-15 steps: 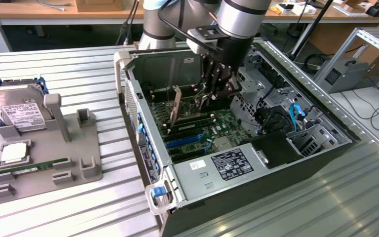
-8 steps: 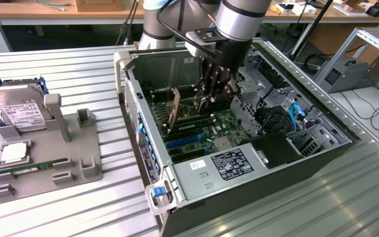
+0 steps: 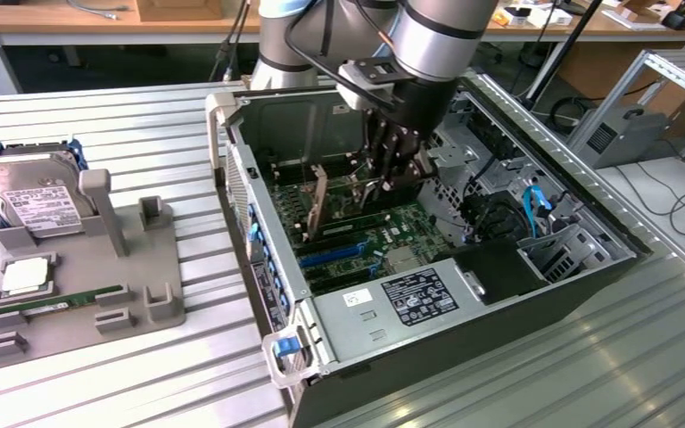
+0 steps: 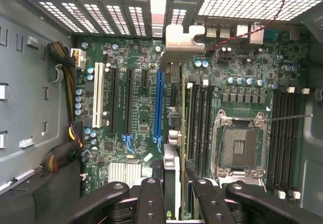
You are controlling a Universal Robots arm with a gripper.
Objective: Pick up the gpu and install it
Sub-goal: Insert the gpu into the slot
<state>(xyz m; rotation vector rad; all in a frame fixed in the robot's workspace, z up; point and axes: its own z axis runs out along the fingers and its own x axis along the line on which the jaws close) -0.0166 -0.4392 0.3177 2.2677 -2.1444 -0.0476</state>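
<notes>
Claw: we see the claw (image 3: 381,183) lowered inside the open computer case (image 3: 581,267), its fingers (image 4: 151,204) clenched on the gpu (image 4: 171,133) from both flat sides.
Gpu, place: the card hangs directly under the claw, gripped at its upper edge and reaching down from the fingertips towards the motherboard (image 4: 136,118).
Gpu, long axis: in the wrist view we look along the card edge-on; its length runs away from the claw's fingers towards the slotted rear wall (image 4: 101,12) of the case.
Gpu, pointing: its silver bracket (image 4: 184,37) sits at the end farthest from the fingers, next to the rear wall's openings. The board stands on edge, thin face towards us.
Slots: the blue slot (image 4: 159,108) lies just beside the card's line, parallel to it; the white slot (image 4: 98,95) and two black slots sit further out on that same side. We cannot tell whether the card's lower edge touches the board.
Other side of the claw: the empty processor socket (image 4: 242,143) and memory slots.
Outside the case: a grey holder (image 3: 81,276) well apart from the claw, carrying a hard drive (image 3: 33,201) and a green memory stick (image 3: 63,301).
</notes>
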